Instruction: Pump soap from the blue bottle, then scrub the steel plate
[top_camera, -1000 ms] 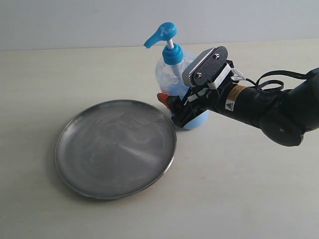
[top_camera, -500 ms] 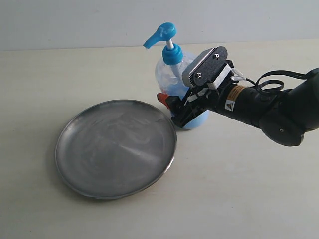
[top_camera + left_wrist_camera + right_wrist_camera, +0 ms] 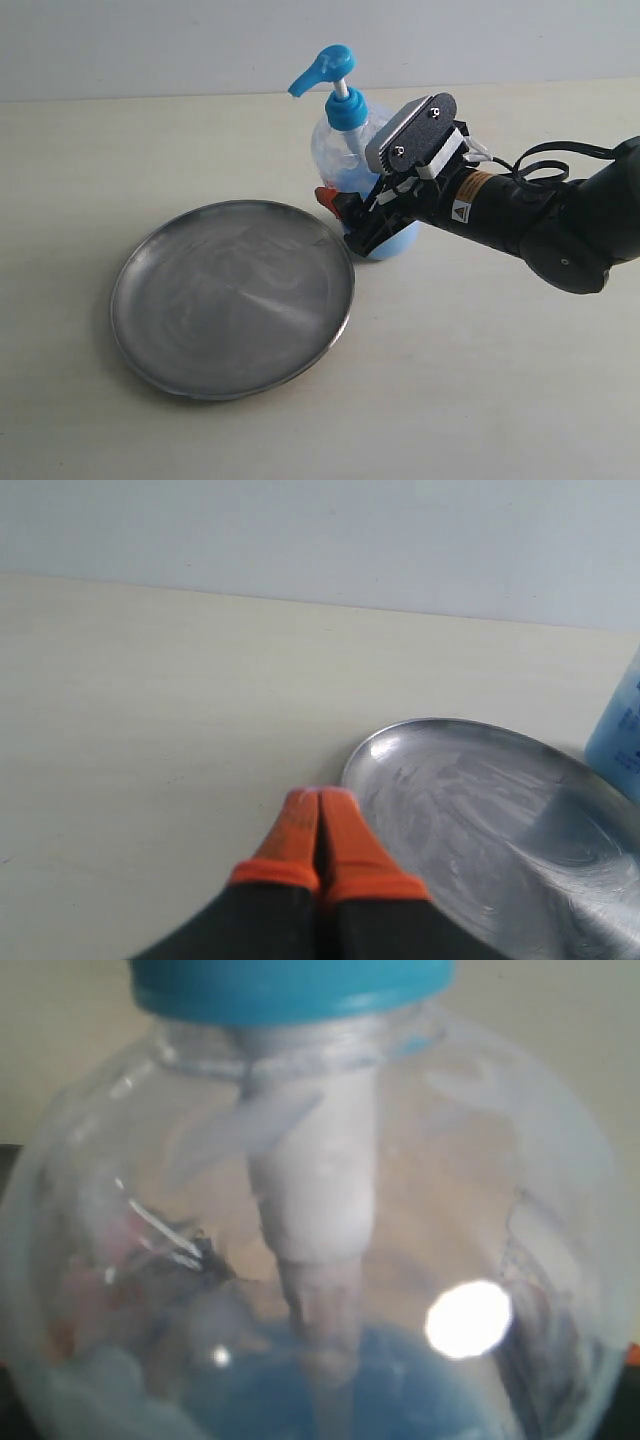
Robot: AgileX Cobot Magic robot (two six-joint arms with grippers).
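**Pump head directly above the held bottle; free end effector is past the plate**

Blue bottle stands upright on the tabletop, long axis vertical. Right end effector comes in side-on, fingers flanking the lower body. In the right wrist view the bottle fills the frame, so I read this as a wide clamp on the bottle. Contact at the pads isn't clearly visible.

Pump head sits straight above that grip, plunger up. Its spout points off the bottle toward the plate side. Can't tell whether the spout tip actually overhangs the rim.

Steel plate lies flat just beside the bottle, near rim close to the bottle's base. Touching or not: can't tell. Hazy whitish streaks on it could be smear or reflection.

Soap is pale blue, pooled in the bottom of the bottle.

Left end effector is closed, tips together, nothing in it. It sits well above the tabletop by the plate rim that faces away from the bottle, so the whole plate lies between the two. Well apart from the pump.

My read:
- The right arm is nearer but busy bracing the body.
- The press falls to the left: cross the plate, rise above the bottle, push straight down its axis.
- An off-axis push risks tipping the bottle within the grip.
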